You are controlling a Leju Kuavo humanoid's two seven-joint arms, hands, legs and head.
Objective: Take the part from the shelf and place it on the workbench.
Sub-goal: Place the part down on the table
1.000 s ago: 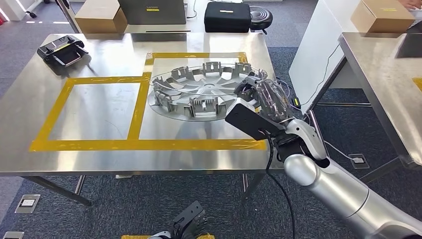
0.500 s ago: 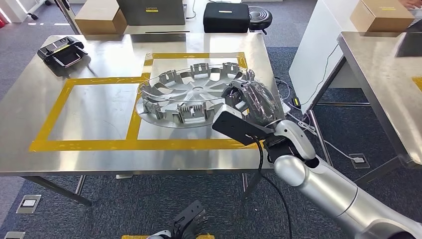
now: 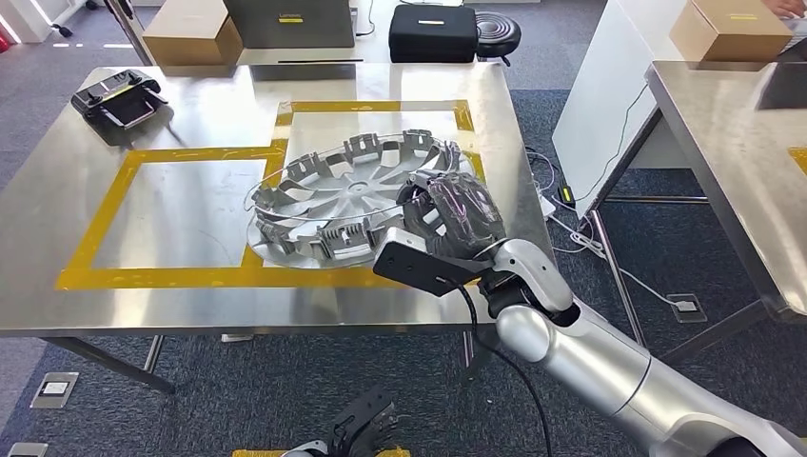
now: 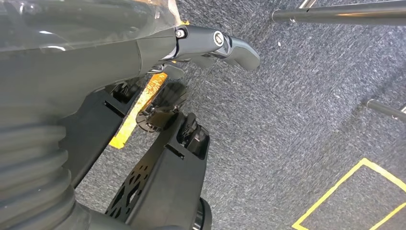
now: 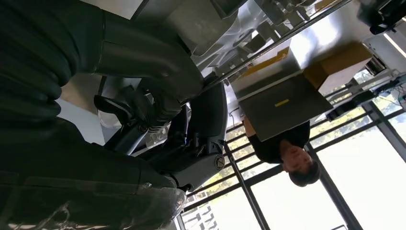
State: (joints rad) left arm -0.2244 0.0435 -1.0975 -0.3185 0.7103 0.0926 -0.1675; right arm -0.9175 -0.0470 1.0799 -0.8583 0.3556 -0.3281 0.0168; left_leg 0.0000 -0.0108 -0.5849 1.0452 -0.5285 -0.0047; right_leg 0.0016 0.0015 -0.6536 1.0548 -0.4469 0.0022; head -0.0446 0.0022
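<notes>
Gripping the wheel cover [image 3: 347, 202] by its three-o'clock rim, my right hand [image 3: 447, 211] holds it tilted over the table [image 3: 190, 295]; left hand's [image 4: 191, 48] closure: I cannot tell.

One round silver wheel cover [image 3: 347, 202] is held tilted above one steel workbench [image 3: 190, 295]. One black handheld controller [image 3: 119, 98] sits far left. Two brown cardboard boxes [image 3: 190, 38] stand beyond.

Right hand [image 3: 455, 215] covers the wheel cover's [image 3: 333, 205] right rim; left hand [image 3: 362, 426] cut off at bottom edge
</notes>
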